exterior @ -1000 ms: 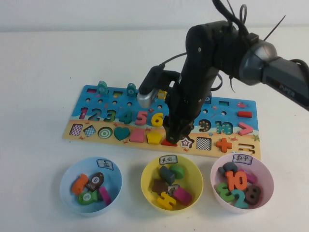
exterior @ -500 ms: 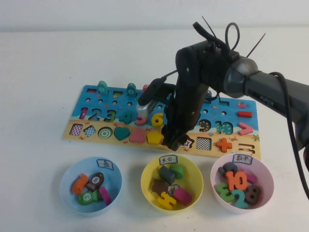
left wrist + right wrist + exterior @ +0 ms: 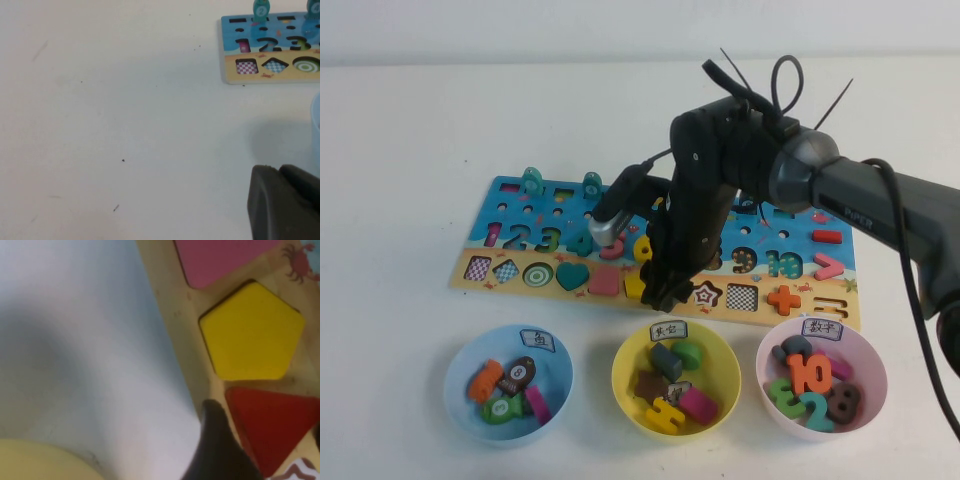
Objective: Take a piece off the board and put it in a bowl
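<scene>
My right gripper [image 3: 660, 297] hangs at the front edge of the board [image 3: 510, 215], over its tan strip next to the yellow pentagon [image 3: 638, 285]. In the right wrist view the gripper [image 3: 265, 420] has one dark finger [image 3: 215, 450] on each side of the red triangle piece [image 3: 280, 412] and is open around it, with the piece still in its slot on the strip. The arm hides the triangle in the high view. The yellow bowl [image 3: 625, 385] sits just in front, with several pieces in it; its rim shows in the right wrist view [image 3: 30, 460]. My left gripper [image 3: 282, 202] is shut and empty over bare table left of the board [image 3: 235, 75].
A pale blue bowl [image 3: 455, 385] stands front left and a pale pink bowl [image 3: 875, 385] front right, both holding pieces. Numbers, shapes and teal pegs [image 3: 532, 180] remain on the board. A pink square [image 3: 225, 260] lies beside the pentagon [image 3: 252, 332].
My right arm has shifted left and slightly towards the bowls along the board's front strip, with the gripper open around the triangle. The bowls and other pieces have not moved.
</scene>
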